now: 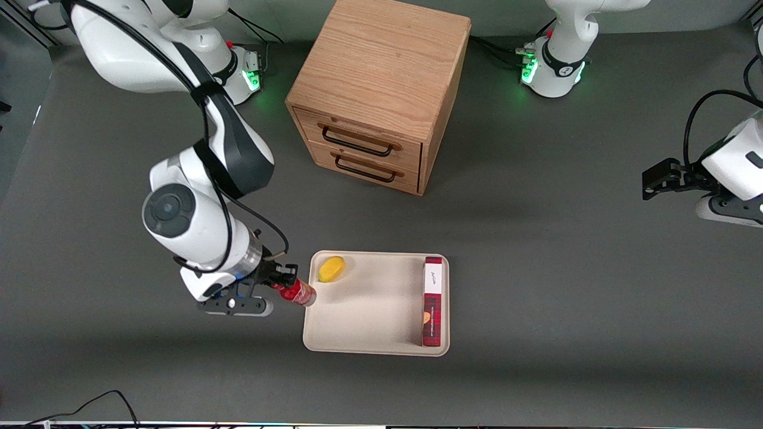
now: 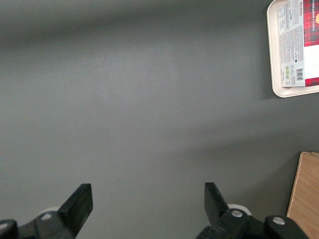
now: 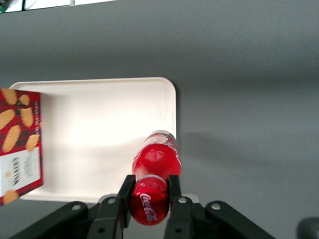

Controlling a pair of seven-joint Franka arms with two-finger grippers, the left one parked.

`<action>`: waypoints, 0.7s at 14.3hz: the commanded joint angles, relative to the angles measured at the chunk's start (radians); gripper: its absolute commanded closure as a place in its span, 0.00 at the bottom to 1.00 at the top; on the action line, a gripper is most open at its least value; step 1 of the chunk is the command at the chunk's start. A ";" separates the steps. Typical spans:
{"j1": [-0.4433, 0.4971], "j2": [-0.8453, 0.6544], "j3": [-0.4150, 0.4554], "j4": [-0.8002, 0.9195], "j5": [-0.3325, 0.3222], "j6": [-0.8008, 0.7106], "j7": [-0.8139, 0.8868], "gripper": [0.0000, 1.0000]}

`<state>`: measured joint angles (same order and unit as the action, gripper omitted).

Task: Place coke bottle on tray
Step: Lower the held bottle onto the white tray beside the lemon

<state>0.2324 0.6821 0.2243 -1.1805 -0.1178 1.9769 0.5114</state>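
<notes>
My right gripper (image 1: 280, 282) is shut on the coke bottle (image 1: 296, 291), a small red bottle with white lettering. It holds the bottle tilted in the air at the edge of the beige tray (image 1: 369, 333) that lies toward the working arm's end. In the right wrist view the fingers (image 3: 174, 191) clamp the bottle (image 3: 155, 167) near its cap, and its clear base hangs over the tray's rim (image 3: 172, 99).
On the tray lie a yellow lemon-like object (image 1: 331, 269) and a long red plaid box (image 1: 433, 301), which also shows in the right wrist view (image 3: 19, 144). A wooden two-drawer cabinet (image 1: 381, 89) stands farther from the front camera than the tray.
</notes>
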 commanded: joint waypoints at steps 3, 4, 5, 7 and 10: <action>0.050 0.094 -0.016 0.084 -0.037 0.098 -0.063 1.00; 0.060 0.105 -0.022 0.085 -0.037 0.115 -0.071 1.00; 0.062 0.117 -0.023 0.084 -0.037 0.134 -0.071 1.00; 0.071 0.135 -0.023 0.084 -0.042 0.151 -0.073 0.98; 0.082 0.149 -0.023 0.079 -0.098 0.163 -0.076 0.90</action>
<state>0.2983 0.8068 0.2137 -1.1477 -0.1777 2.1362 0.4547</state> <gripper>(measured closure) 0.687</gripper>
